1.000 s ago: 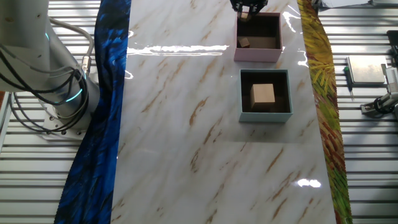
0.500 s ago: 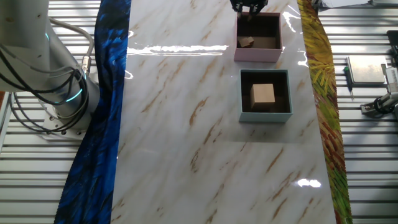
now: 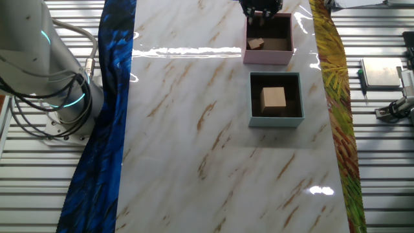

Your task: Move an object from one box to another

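Only the lower tip of the pincer [image 3: 260, 13] shows, at the very top edge of the fixed view; the rest of it and the arm above are cut off by the frame, so how far its fingers stand apart cannot be told, nor whether anything is between them. It hangs over the far wall of the pink box [image 3: 267, 54], whose far rim is partly hidden behind the dark fingers. Just below the pincer, inside that pink box on its dark lining, lies a small tan block [image 3: 256, 43], tilted a little, apart from the fingers as far as can be made out. Further toward the camera from the pincer, near the pink box but not touching it, sits the grey-blue box [image 3: 276, 120], and in the middle of it rests a larger tan cube [image 3: 273, 98], upright and clear of the walls. Both boxes stand on the marble-patterned table [image 3: 194, 129]. Far to the side of the pincer, at the edge of the picture, the robot's pale base [image 3: 45, 71] shows only in part, with cables around it.
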